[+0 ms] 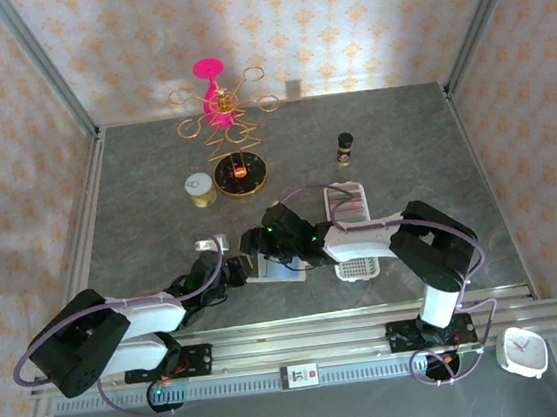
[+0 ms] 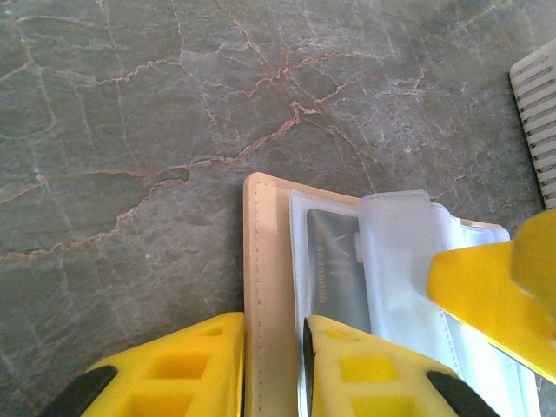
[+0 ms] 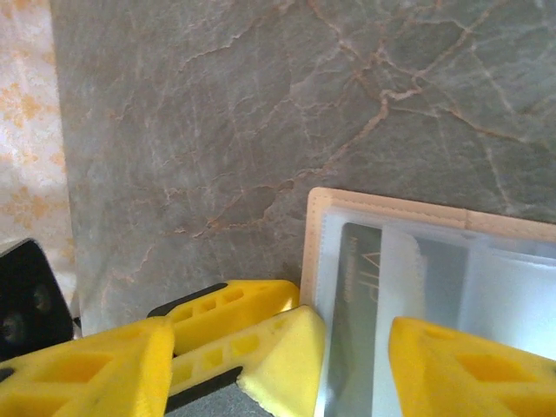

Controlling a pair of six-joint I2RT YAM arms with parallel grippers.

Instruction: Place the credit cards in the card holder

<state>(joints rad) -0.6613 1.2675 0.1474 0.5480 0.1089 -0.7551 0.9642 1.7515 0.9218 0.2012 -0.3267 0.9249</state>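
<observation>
Left gripper (image 2: pixel 274 347) clamps the holder (image 2: pixel 261 261) by its beige 9 o'clock edge, pinning it open and flat near the table's (image 1: pixel 158 212) 6 o'clock so that right gripper (image 3: pixel 282 343), jaws spread wide, can leave a grey card (image 2: pixel 334 261) seated in its clear sleeve (image 2: pixel 400 252).

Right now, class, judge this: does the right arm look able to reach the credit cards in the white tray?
Probably yes. The right gripper stands open over the card holder, gripping nothing, and the credit cards lie in the white tray beside its forearm, with nothing standing between.
</observation>
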